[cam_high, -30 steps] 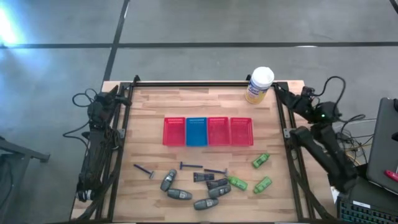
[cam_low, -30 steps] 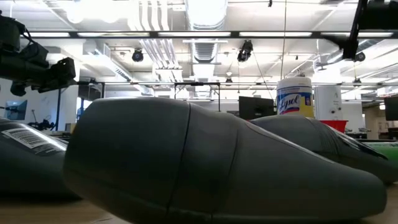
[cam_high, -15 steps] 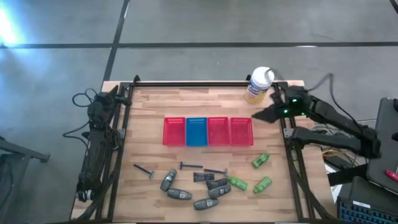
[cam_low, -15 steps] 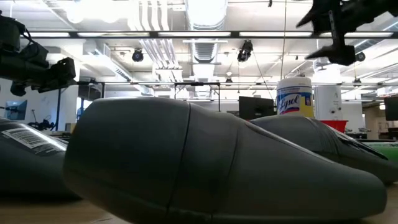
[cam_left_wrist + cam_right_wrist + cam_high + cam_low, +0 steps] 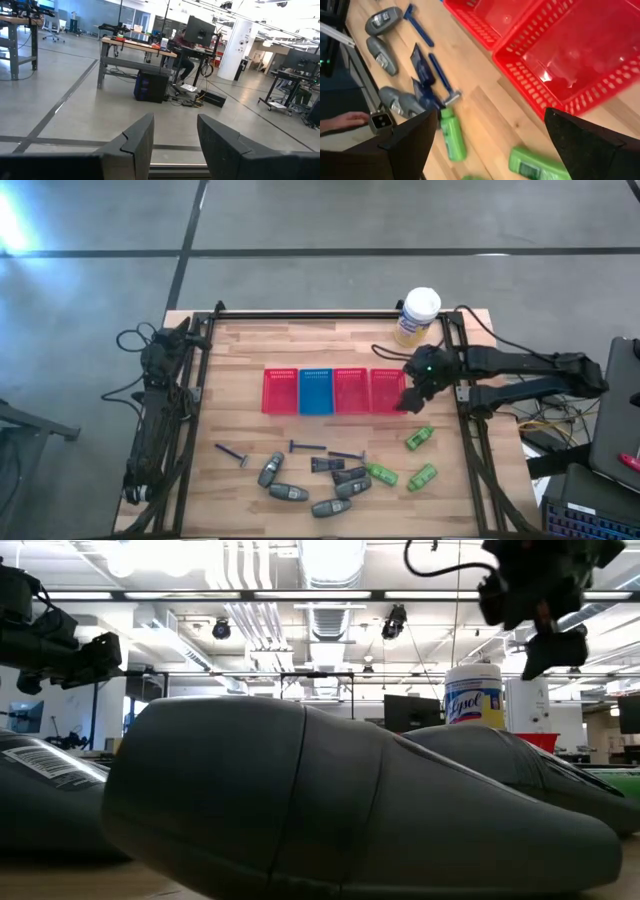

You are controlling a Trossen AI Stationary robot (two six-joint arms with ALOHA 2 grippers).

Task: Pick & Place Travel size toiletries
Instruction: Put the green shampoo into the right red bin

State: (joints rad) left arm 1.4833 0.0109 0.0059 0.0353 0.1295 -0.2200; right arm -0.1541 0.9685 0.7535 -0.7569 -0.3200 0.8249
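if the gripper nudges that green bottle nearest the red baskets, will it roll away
Probably somewhat. The green bottle lies on its side on bare wood, so a sideways push may roll it. It looks small, so likely light. The open right gripper hovers nearby.

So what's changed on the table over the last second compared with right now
The right gripper has swung in from beside the table's right edge and now hangs with open jaws at the rightmost red basket, near a green bottle. Nothing was grasped or released. The left gripper stayed parked at the left edge, and the toiletries, baskets and white-and-yellow canister lie as before.
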